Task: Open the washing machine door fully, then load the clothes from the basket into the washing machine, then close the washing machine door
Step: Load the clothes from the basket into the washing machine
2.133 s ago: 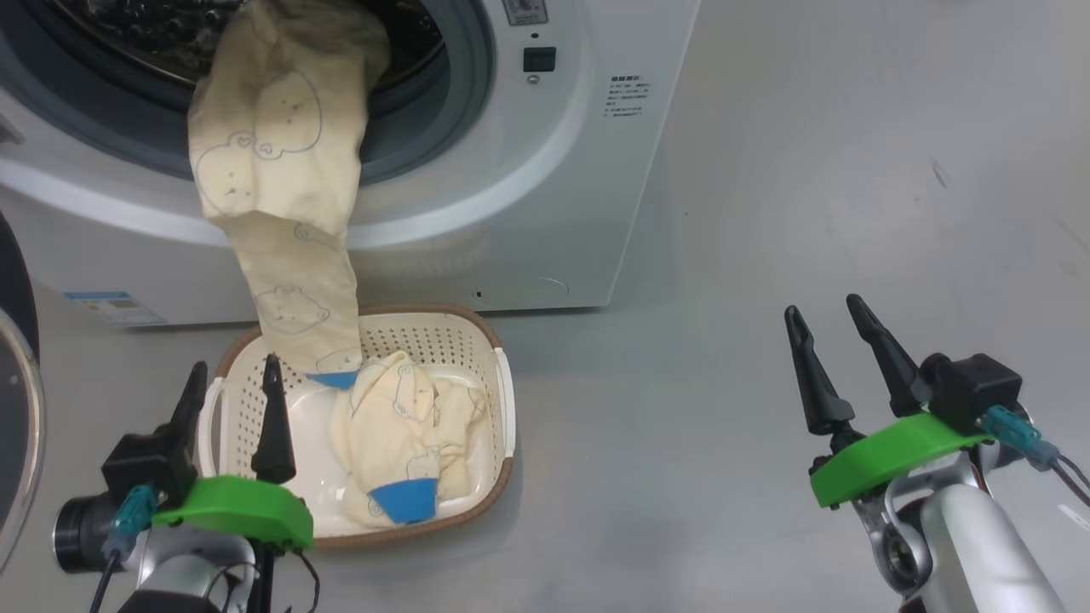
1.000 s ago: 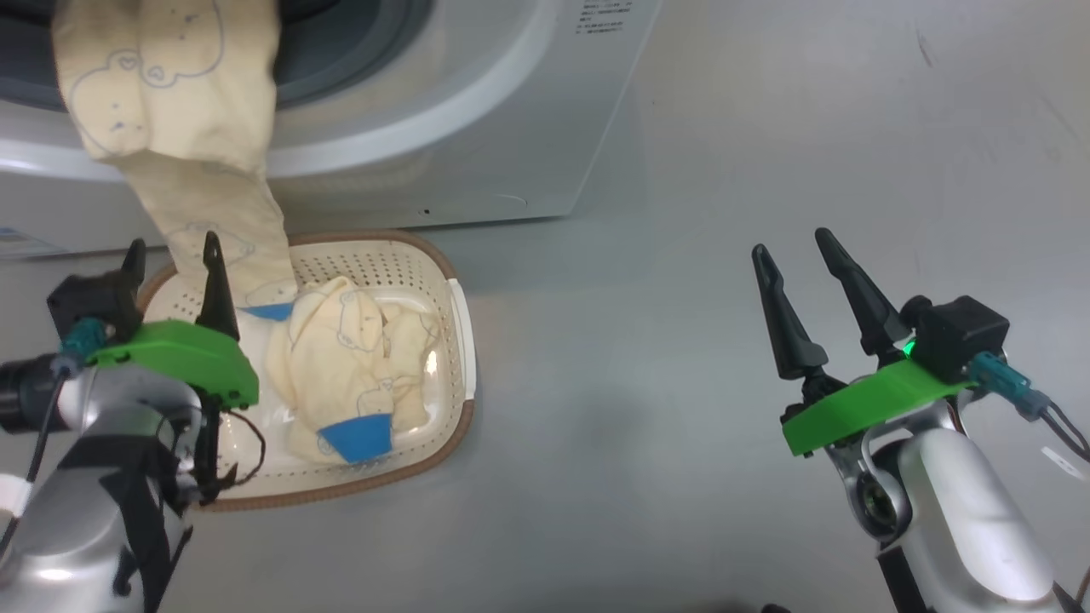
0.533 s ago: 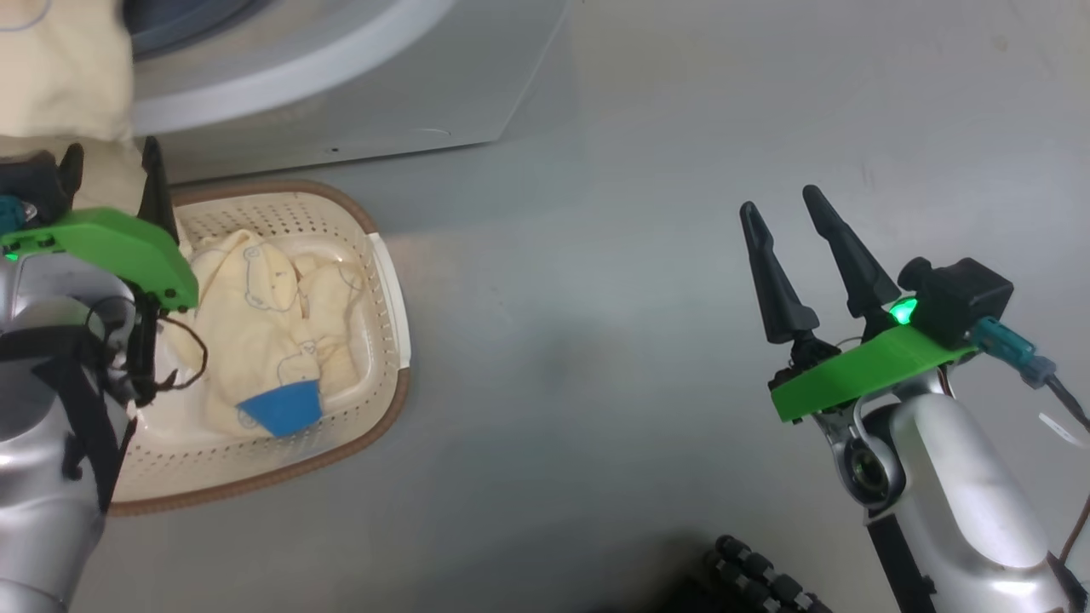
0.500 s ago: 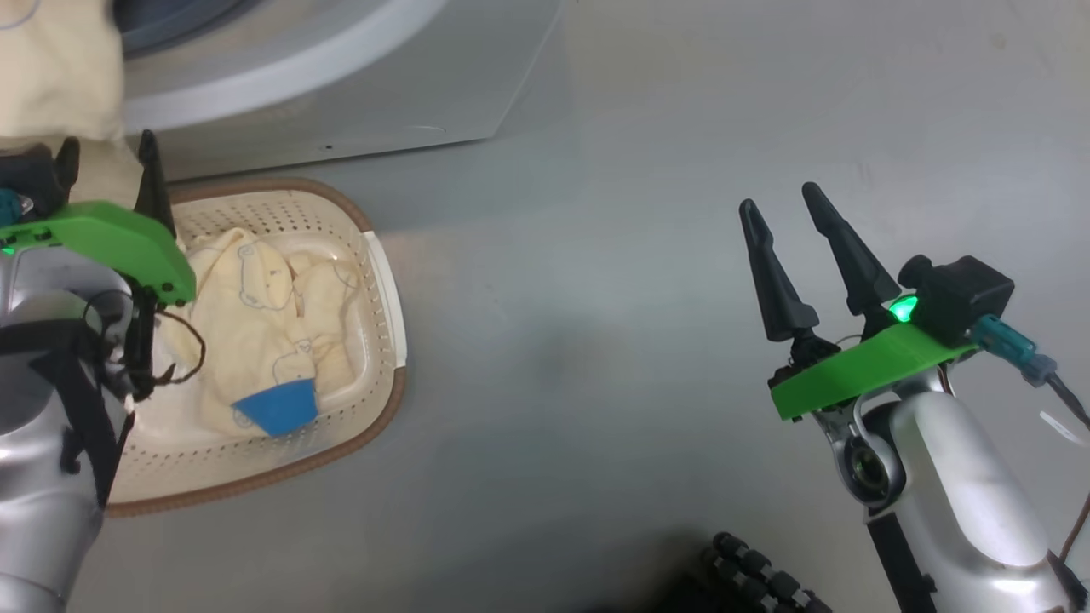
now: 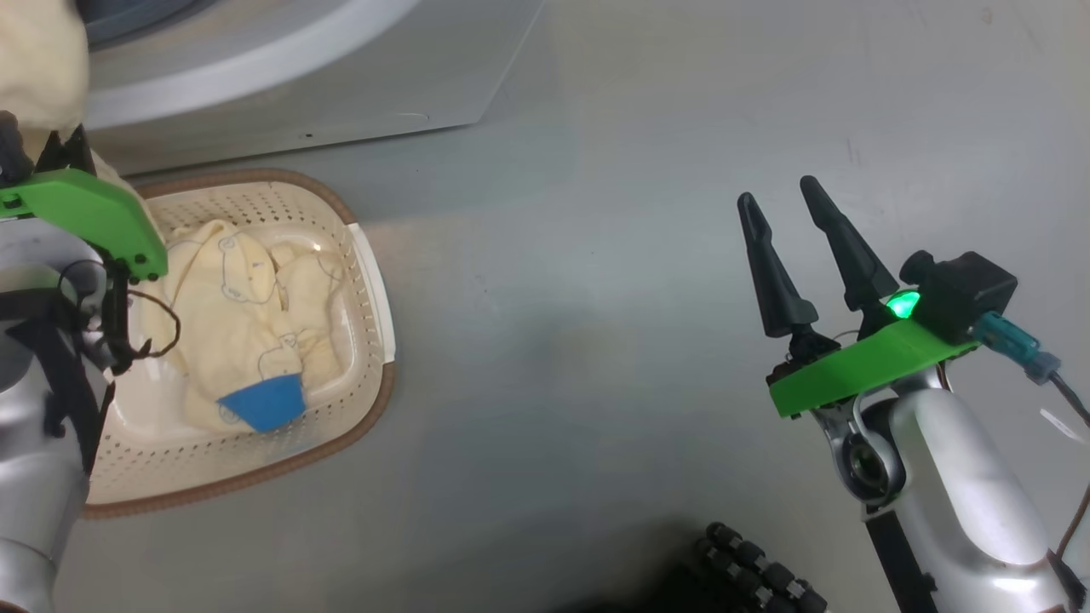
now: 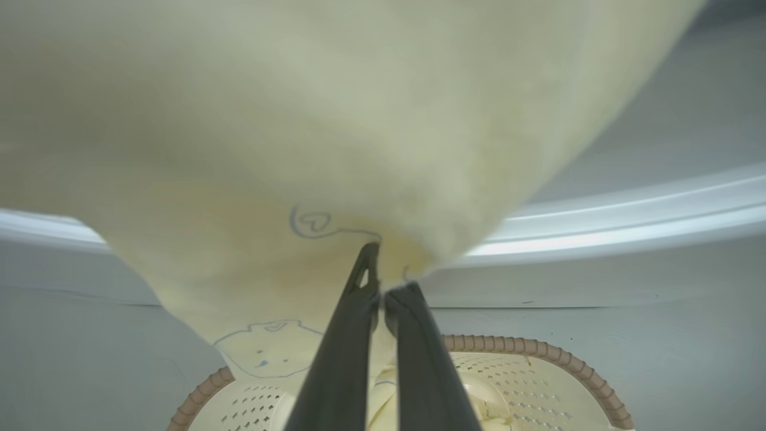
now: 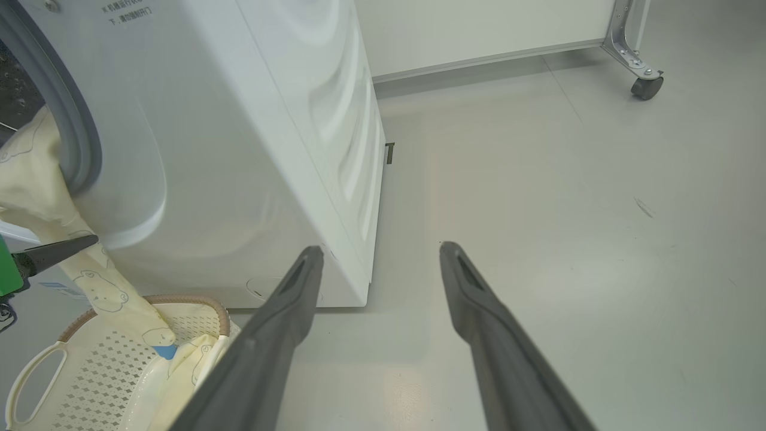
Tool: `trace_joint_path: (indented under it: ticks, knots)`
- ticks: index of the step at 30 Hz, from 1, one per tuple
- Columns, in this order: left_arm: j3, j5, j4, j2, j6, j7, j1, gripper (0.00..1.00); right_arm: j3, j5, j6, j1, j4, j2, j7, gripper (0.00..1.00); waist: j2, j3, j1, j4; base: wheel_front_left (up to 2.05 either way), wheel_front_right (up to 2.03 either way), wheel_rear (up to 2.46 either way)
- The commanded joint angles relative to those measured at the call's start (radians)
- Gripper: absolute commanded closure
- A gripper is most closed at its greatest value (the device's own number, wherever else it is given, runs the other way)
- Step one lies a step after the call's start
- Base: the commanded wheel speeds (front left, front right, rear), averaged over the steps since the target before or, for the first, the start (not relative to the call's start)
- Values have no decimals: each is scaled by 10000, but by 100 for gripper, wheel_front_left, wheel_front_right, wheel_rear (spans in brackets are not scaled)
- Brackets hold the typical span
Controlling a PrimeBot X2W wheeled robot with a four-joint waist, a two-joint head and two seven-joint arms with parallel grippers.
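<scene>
Floor (image 5: pixel 596 340) (grey, scuffed), washing machine (image 7: pixel 239 149), pale wall (image 7: pixel 479 30), caster (image 7: pixel 646 88)

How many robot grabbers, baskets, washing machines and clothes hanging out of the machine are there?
Grippers: 2, the left gripper and the right gripper
Baskets: 1, the basket
Washing machines: 1, the washing machine
Clothes hanging out: 1, the hanging garment
Total: 5

clothes (image 5: pixel 230 323): cream, in basket (image 5: pixel 255 204) | one hanging from washing machine (image 7: pixel 239 149)
</scene>
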Motion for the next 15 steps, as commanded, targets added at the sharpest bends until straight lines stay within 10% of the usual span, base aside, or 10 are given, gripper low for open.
trace_joint_path:
  ticks: [1, 15]
  knots:
    - [175, 59, -103, 293, -28, 14, -284, 100, 92, 19, 37, -35, -263, -79, -94, 0, 0, -41, 0, 86, 0, 0, 0]
    - [-138, -66, -1148, 491, -370, 846, -11, 100, -265, -216, 37, 147, -172, -79, -95, 0, 0, -600, 0, 849, 0, 0, 0]
